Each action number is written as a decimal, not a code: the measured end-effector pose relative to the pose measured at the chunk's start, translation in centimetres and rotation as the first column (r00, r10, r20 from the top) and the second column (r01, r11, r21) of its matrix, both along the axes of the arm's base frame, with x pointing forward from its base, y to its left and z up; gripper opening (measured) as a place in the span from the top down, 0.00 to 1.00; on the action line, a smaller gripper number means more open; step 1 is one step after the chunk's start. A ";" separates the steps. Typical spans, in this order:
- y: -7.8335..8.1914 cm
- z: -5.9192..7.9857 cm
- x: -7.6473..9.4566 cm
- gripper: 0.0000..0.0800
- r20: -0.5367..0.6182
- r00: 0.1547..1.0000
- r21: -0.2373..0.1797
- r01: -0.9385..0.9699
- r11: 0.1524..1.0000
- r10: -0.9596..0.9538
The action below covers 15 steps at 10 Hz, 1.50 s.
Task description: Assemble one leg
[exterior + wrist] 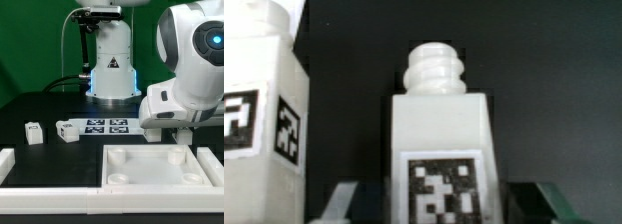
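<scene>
In the wrist view a white leg point(441, 130) lies on the table with a ribbed screw tip at one end and a black-and-white tag on its face. My gripper point(446, 205) is closed on the leg, with one finger point(342, 200) on each side of it. A second leg point(260, 110) with tags lies close beside it. In the exterior view my gripper point(181, 136) is low behind the far right corner of the white plate point(155, 178), and the arm partly hides these two legs. Two more legs point(34, 132) point(68, 130) lie on the dark table at the exterior view's left.
The marker board point(108, 126) lies behind the plate. A white frame rail point(50, 205) runs along the front and another point(14, 163) on the exterior view's left. The robot base point(110, 70) stands at the back.
</scene>
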<state>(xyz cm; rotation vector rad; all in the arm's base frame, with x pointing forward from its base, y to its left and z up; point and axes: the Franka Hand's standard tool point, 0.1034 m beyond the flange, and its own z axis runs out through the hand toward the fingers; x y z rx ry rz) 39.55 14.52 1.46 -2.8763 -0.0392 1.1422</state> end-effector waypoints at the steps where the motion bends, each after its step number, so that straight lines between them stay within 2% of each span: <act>1: 0.0 0.0 0.0 0.64 0.000 1.000 0.000 0.000 1.000 0.000; 5: 0.0 0.4 0.0 0.64 -0.007 1.000 -0.002 -0.002 1.000 0.002; 7: -0.1 4.1 0.6 0.64 -0.022 1.000 -0.005 -0.014 1.000 0.014; 9: -0.1 7.1 1.8 0.64 -0.036 0.999 -0.055 0.024 0.998 -0.026; 10: 0.2 8.1 2.4 0.64 0.006 1.000 -0.076 0.024 0.997 -0.023; 11: 0.4 8.0 2.2 0.64 0.014 1.000 -0.067 0.014 0.998 -0.013; 12: 0.5 7.5 2.9 0.64 0.073 0.997 -0.061 0.022 0.998 -0.018; 13: 0.8 7.6 3.7 0.64 0.200 0.980 -0.045 0.033 0.998 -0.023; 14: 0.8 7.8 3.3 0.64 0.273 0.962 -0.037 0.036 0.999 -0.025; 15: 0.8 7.6 3.8 0.64 0.375 0.927 -0.017 0.032 0.999 -0.023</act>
